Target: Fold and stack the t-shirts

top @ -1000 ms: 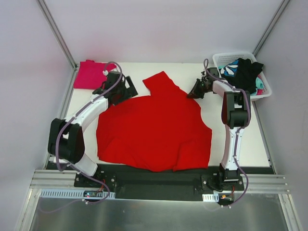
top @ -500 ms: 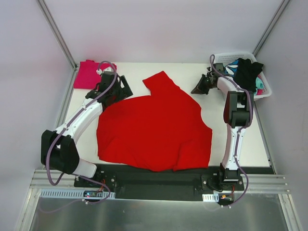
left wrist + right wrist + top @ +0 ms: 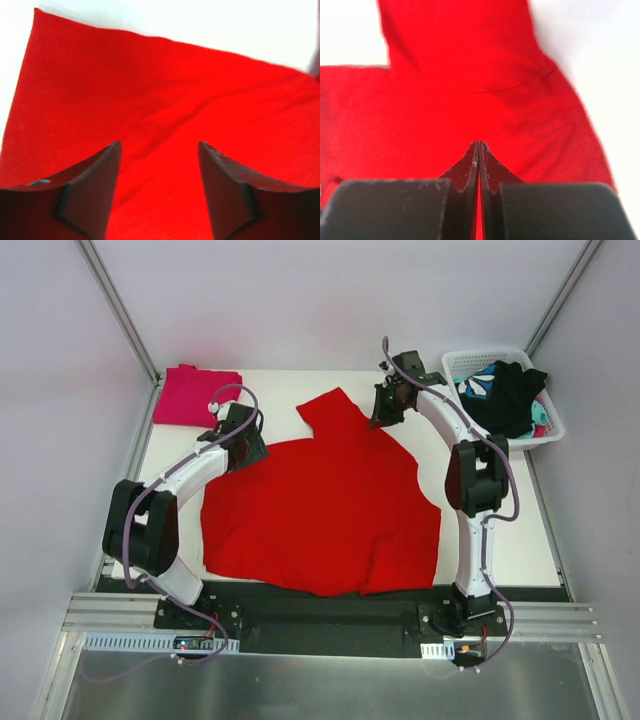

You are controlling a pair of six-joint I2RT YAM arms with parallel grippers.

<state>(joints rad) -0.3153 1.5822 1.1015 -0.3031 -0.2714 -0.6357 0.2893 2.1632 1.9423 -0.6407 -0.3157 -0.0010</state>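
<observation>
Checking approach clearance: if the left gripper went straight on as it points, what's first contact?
Likely the red t-shirt: the left gripper points, fingers open, at its cloth with nothing between. Depth unclear.

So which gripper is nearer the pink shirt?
Left. The left gripper hovers over the red shirt at its left edge, just near of the pink shirt. The right gripper is across the red shirt, farther off.

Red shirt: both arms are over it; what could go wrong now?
The right gripper is shut over the red t-shirt near its sleeve; lowered like that, it would likely shove cloth, not grasp it. The left gripper, open, hangs inside the shirt's edge and may pinch a bunch, skewing the fold.
</observation>
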